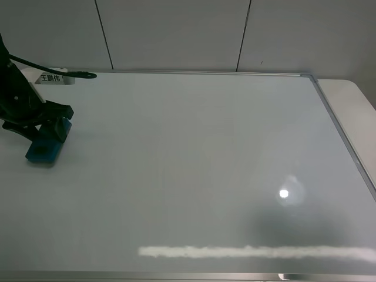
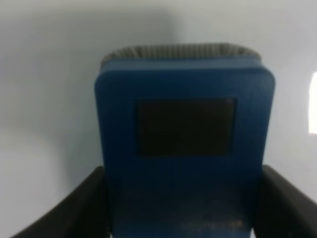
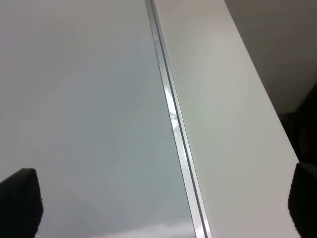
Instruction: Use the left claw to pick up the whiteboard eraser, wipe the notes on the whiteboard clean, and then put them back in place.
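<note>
The teal-blue whiteboard eraser (image 1: 44,147) rests at the left edge of the whiteboard (image 1: 194,147), a dark patch on its top. My left claw (image 1: 51,125) reaches down over it. In the left wrist view the eraser (image 2: 184,148) fills the frame and the two black fingers (image 2: 86,203) press against its sides, so the left claw (image 2: 183,203) is shut on it. No red notes show anywhere on the board. My right gripper (image 3: 163,198) is open and empty above the board's right frame; it is out of the high view.
The silver frame (image 3: 171,114) runs along the board's right side, with white table (image 1: 352,100) beyond it. A white labelled tag (image 1: 50,78) and a black cable lie at the back left. Light glare streaks the board's front edge.
</note>
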